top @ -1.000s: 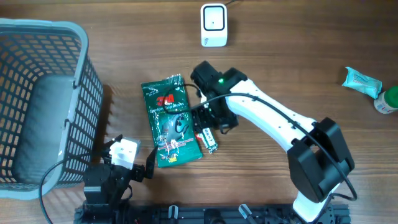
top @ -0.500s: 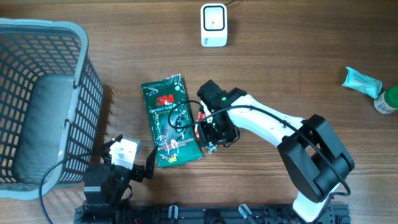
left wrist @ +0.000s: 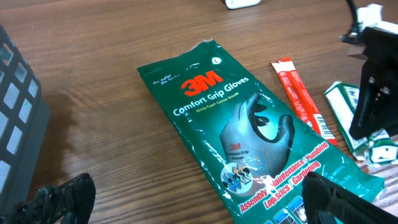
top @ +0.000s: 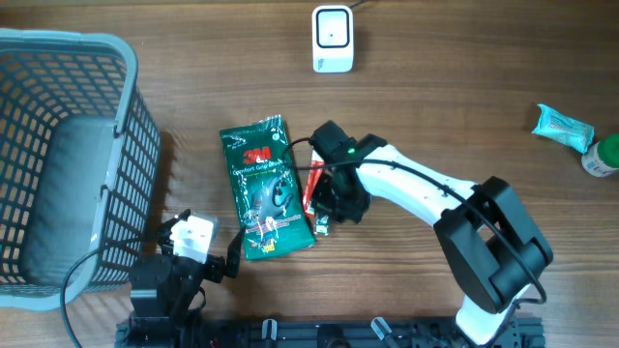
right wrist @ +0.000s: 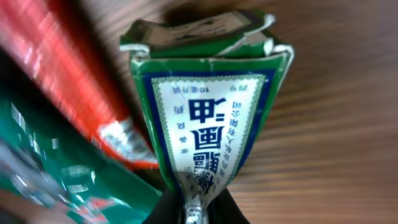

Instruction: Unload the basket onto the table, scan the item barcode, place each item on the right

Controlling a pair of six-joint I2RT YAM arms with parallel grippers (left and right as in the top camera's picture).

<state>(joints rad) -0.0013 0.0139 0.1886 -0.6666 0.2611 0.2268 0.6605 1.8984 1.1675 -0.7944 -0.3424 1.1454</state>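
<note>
**Change from the earlier frames.** The right tool (right wrist: 189,208) has been descending over the last second. Its jaws, spread above the worktop (top: 464,106) a second ago, are now pressing together. The right arm is now reaching lower and closer to the glove packet (top: 263,188), which is remaining where it was. The red sachet (top: 312,184), covered by the arm before, is now showing along the packet's right edge.

**Surface.** The worktop is presenting brown wood grain. A grey mesh basket (top: 135,126) is standing at the left. A white scanner (top: 332,39) is sitting at the far edge, well apart from the arm. A teal packet (top: 561,124) and a green-capped bottle (top: 602,155) are lying at the right edge.

**Tools.** The right tool is pinching the flattened end of the green-and-white carton (right wrist: 205,118), with the fingers nearly meeting on it. The carton is lying just beside the red sachet, near the lower right corner of the glove packet. Whether it is leaving the wood cannot be told. The left tool (left wrist: 196,185) is hovering with its jaws spread wide, facing the glove packet and holding nothing.
</note>
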